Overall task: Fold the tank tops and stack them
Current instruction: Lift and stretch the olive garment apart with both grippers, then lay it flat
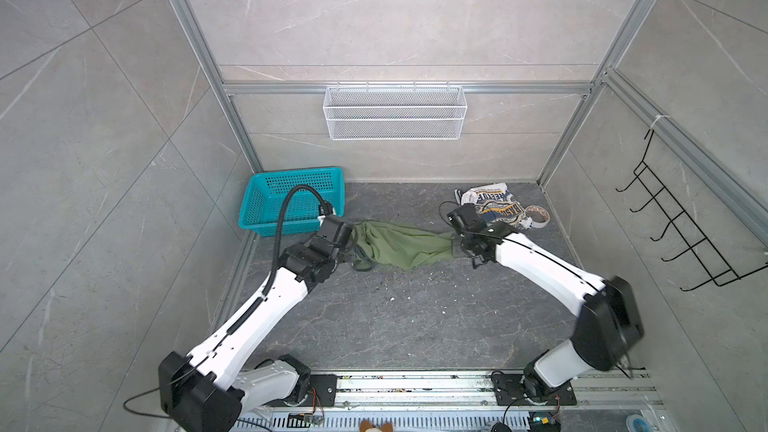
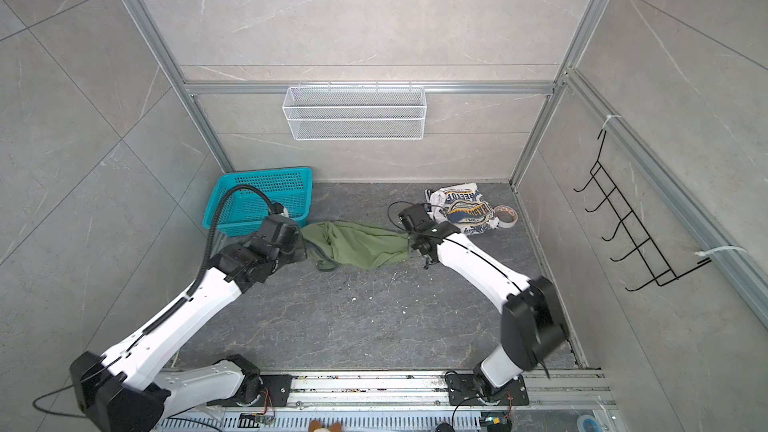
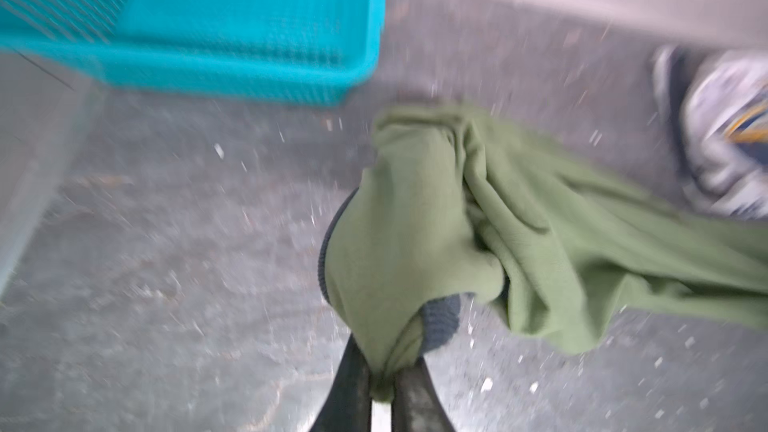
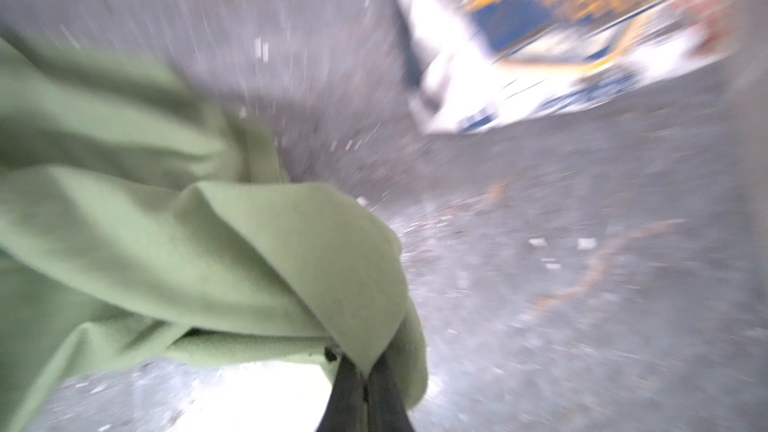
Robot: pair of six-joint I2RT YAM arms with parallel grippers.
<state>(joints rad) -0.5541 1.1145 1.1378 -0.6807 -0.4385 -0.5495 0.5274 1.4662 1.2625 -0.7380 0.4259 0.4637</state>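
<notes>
1. Left gripper (image 3: 383, 384): dark fingers (image 3: 349, 384) pressed together, clamped on a bunched end of the green tank top (image 1: 399, 245), right beside its grey ribbed trim.
2. Right gripper (image 4: 365, 376): fingers likewise together, pinching a thick fold at the opposite, right end of that shirt.
3. Green tank top strung between the two grippers across the far middle of the table (image 1: 395, 326), crumpled and sagging. Cannot tell from the blurred wrist views whether the lower folds touch the surface.
4. White tank top (image 1: 496, 207) crumpled in the far right corner, navy and orange print facing up, just behind the right wrist and apart from the green one.
5. Roll of tape (image 1: 539, 215) against the right edge of the white tank top.
6. Teal basket (image 1: 299, 171) in the far left corner, just behind the left gripper, near the green cloth but apart from it.
</notes>
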